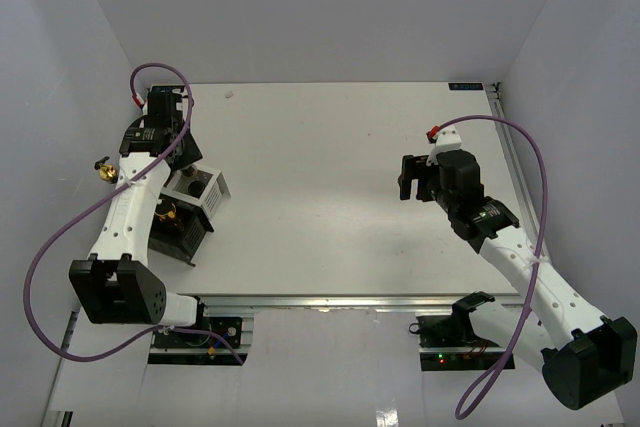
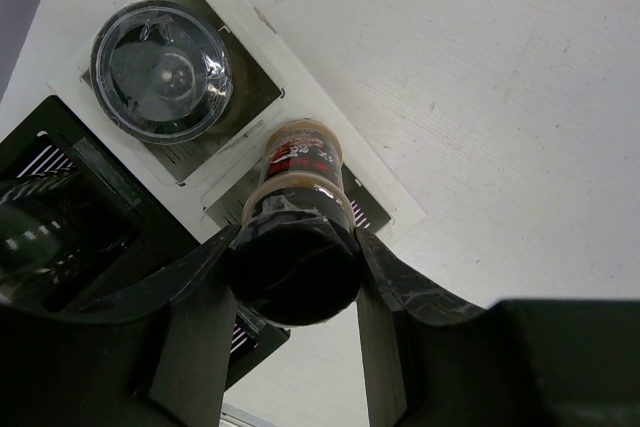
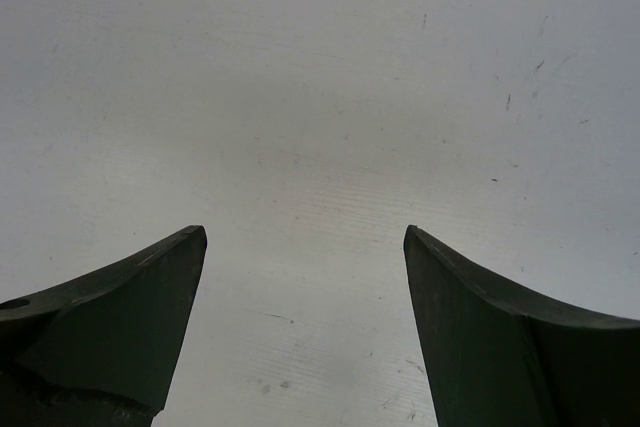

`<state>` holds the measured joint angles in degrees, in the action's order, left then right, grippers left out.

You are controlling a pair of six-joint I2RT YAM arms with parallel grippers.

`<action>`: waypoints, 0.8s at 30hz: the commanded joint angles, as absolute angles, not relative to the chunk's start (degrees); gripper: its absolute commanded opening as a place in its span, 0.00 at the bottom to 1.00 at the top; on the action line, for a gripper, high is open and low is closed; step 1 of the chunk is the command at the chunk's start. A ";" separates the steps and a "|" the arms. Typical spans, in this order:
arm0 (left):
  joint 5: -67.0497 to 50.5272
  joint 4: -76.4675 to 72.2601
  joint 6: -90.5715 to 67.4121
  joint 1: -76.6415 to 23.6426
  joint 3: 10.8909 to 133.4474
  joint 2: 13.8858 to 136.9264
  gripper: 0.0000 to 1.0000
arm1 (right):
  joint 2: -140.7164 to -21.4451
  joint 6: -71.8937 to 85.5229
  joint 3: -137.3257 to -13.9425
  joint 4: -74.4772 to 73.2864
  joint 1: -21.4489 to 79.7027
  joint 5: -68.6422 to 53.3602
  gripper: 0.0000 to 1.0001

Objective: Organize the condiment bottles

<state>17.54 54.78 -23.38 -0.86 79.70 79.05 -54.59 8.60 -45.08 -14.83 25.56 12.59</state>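
The slim dark bottle (image 2: 300,162) with a yellow-red label is held above a white compartment of the rack (image 2: 330,117). My left gripper (image 2: 300,237) is shut on its dark cap, one finger on each side. The squat clear jar with grey lid (image 2: 160,69) stands in the neighbouring white compartment. In the top view my left arm covers part of the rack (image 1: 215,197). A gold cap (image 1: 172,213) shows in the rack's black part; the bottle under it is hidden. My right gripper (image 1: 405,179) is open and empty over bare table at the right, and it also shows in the right wrist view (image 3: 305,232).
The black-and-white rack sits at the table's left side, near the left wall. A small gold object (image 1: 103,167) lies left of my left arm. White walls close in the table on the left, back and right.
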 commanded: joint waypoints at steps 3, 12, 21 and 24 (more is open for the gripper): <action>17.05 56.16 -23.82 -0.53 79.19 77.17 0.00 | -53.96 8.53 -44.65 -12.48 25.31 11.78 0.87; 18.26 58.44 -23.31 -0.53 80.38 77.10 0.00 | -54.14 8.33 -45.09 -12.63 25.31 11.54 0.87; 19.61 59.02 -23.40 -0.53 79.54 77.22 0.00 | -54.58 8.26 -45.46 -12.74 25.33 11.27 0.87; 20.06 59.25 -22.94 -0.53 80.38 77.80 0.00 | -54.67 8.27 -45.27 -12.74 25.32 11.25 0.87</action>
<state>17.34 56.21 -23.44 -0.89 79.55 78.63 -54.70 8.60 -45.08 -14.85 25.56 11.59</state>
